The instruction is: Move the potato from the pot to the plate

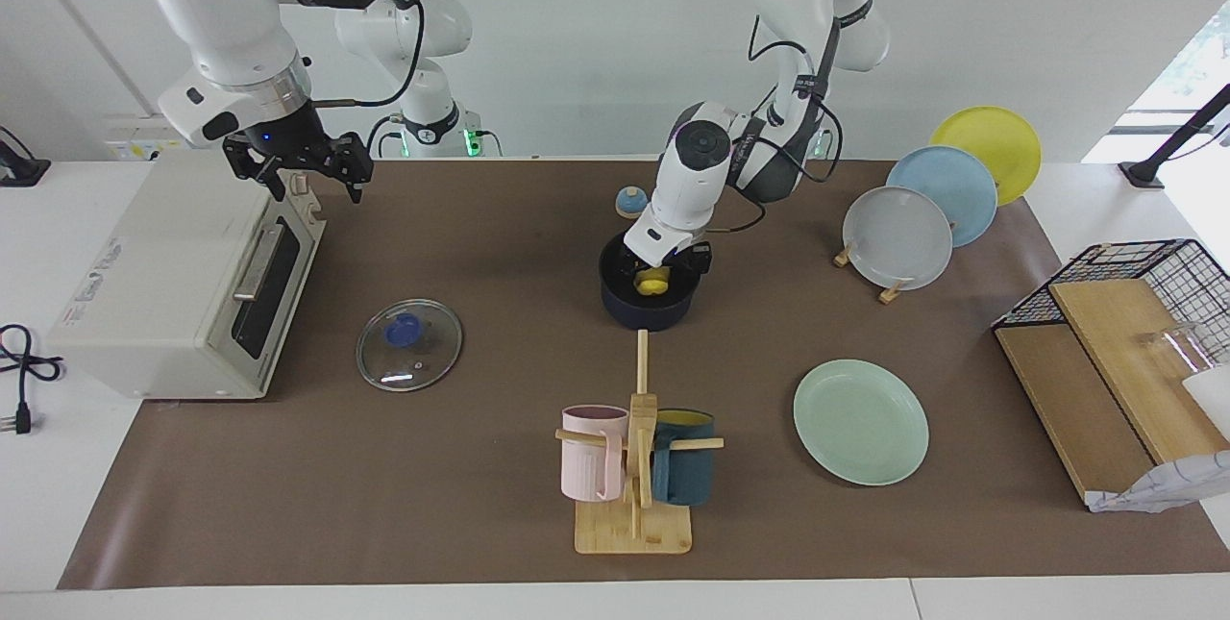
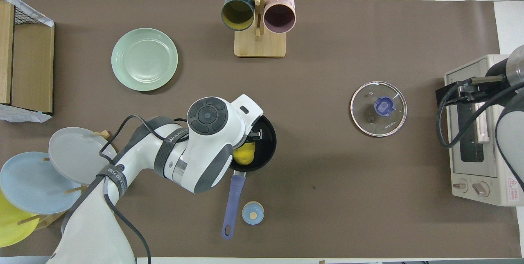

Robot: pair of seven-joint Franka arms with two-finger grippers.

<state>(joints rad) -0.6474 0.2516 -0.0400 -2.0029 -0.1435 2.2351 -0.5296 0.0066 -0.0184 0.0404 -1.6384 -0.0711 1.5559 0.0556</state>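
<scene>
The dark navy pot (image 1: pixel 649 314) stands mid-table, its long blue handle (image 2: pixel 233 202) pointing toward the robots. The yellow potato (image 1: pixel 653 285) lies inside it and also shows in the overhead view (image 2: pixel 245 152). My left gripper (image 1: pixel 661 272) is lowered into the pot right at the potato, and the hand hides part of the pot from above. The mint-green plate (image 1: pixel 860 420) lies bare, farther from the robots than the pot, toward the left arm's end; it also shows in the overhead view (image 2: pixel 144 59). My right gripper (image 1: pixel 300 173) waits open above the toaster oven (image 1: pixel 183 284).
A glass lid with a blue knob (image 1: pixel 408 344) lies between the pot and the oven. A mug rack (image 1: pixel 634 466) stands farther out than the pot. A small blue round piece (image 1: pixel 629 202) lies nearer the robots. Racked plates (image 1: pixel 898 235) and a wire basket (image 1: pixel 1124 332) stand at the left arm's end.
</scene>
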